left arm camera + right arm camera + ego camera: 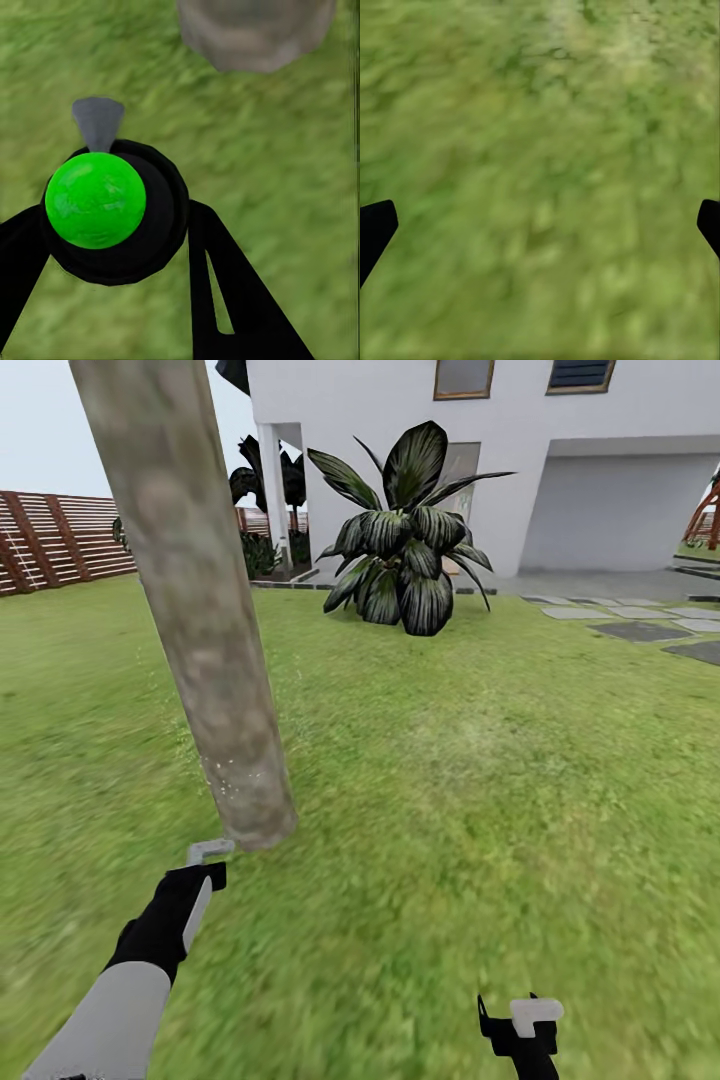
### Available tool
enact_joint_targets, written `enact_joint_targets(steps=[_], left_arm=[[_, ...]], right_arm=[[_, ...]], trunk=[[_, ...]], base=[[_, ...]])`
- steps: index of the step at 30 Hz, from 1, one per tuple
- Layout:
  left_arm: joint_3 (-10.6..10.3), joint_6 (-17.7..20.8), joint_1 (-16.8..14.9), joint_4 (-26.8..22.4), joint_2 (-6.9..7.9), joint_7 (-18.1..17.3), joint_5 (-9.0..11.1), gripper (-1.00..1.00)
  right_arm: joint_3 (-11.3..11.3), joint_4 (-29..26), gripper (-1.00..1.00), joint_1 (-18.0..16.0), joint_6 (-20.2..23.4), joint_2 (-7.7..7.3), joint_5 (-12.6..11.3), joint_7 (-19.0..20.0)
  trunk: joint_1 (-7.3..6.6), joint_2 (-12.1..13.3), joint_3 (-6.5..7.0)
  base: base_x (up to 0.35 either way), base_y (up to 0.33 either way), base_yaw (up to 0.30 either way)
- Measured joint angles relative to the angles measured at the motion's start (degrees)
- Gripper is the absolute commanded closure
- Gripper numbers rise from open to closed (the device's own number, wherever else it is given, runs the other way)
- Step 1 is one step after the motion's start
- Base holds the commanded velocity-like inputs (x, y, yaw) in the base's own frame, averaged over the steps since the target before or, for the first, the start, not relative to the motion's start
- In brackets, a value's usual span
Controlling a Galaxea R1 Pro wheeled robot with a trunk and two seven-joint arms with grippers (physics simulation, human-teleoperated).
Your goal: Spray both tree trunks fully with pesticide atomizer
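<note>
Left pincer (112, 247) clamps green-capped atomizer (96, 199), nozzle toward tree trunk (190, 610); right pincer (540, 225) spread, empty.

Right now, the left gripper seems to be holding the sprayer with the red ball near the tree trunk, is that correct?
Not quite: the ball is green, not red, as the left wrist view shows. The left gripper does hold the sprayer near the tree trunk.

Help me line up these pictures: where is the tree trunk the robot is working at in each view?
Head view: tree trunk leans up the left side, base just beyond the left gripper.
Left wrist view: its base at the edge, beyond the atomizer.
Right wrist view: not in it.
Shared landmark: grass.
</note>
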Motion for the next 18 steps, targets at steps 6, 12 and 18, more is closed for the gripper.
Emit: enact_joint_targets(steps=[6,12,18], left_arm=[[-2.3,3.1,-3.9,-0.3,-0.60,-1.4,0.1,1.00],[-2.0,8.8,-8.0,-0.7,3.96,-5.5,-0.5,1.00],[-3.7,11.1,-8.7,-4.9,1.92,-6.4,0.5,1.00]], right_arm=[[0.0,0.0,-1.00,0.0,0.0,0.00,0.0,0.0],[0.0,0.0,-1.00,0.0,0.0,0.00,0.0,0.0],[0.0,0.0,-1.00,0.0,0.0,0.00,0.0,0.0]], trunk=[[0.00,0.0,0.00],[0.00,0.0,0.00],[0.00,0.0,0.00]], base=[[0.000,0.000,0.000],[0.000,0.000,0.000],[0.000,0.000,0.000]])
